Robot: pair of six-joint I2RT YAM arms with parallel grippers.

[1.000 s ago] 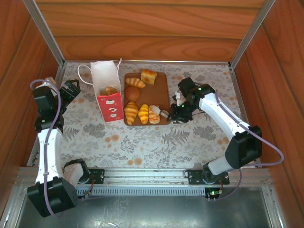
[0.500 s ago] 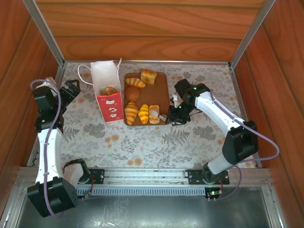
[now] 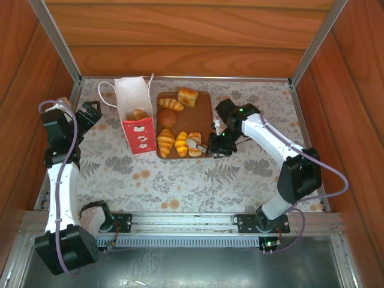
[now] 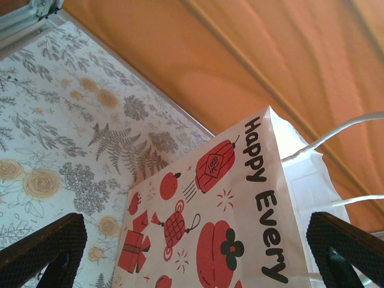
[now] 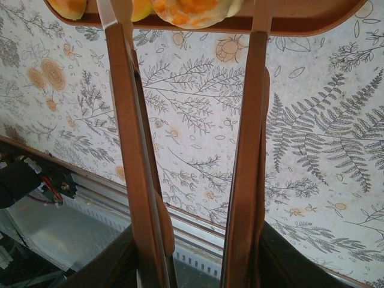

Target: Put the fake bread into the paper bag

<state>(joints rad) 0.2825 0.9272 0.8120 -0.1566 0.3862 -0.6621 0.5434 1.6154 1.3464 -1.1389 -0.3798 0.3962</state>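
Note:
The paper bag [image 3: 137, 117] stands upright left of the brown board [image 3: 203, 111], with one fake bread piece [image 3: 138, 114] inside it. On the board lie a loaf [image 3: 188, 96], a croissant [image 3: 171, 104], a round bun [image 3: 167, 117] and three striped rolls [image 3: 181, 144]. My right gripper [image 3: 217, 144] is at the board's right edge, shut on metal tongs [image 5: 246, 150]. Their tips reach over the rightmost roll [image 5: 192, 9]. My left gripper [image 3: 90, 114] hangs open left of the bag, whose printed side [image 4: 228, 240] lies beyond the spread fingers [image 4: 42, 246].
The floral tablecloth [image 3: 180, 174] covers the table. Wooden walls and metal posts [image 3: 57, 42] close in the back and both sides. The bag's white cord handles [image 3: 107, 96] stick out toward the left arm. A metal rail [image 3: 180, 219] runs along the near edge.
My right arm has moved left toward the board, carrying the tongs' tips farther over the rightmost roll. The left arm has not moved.

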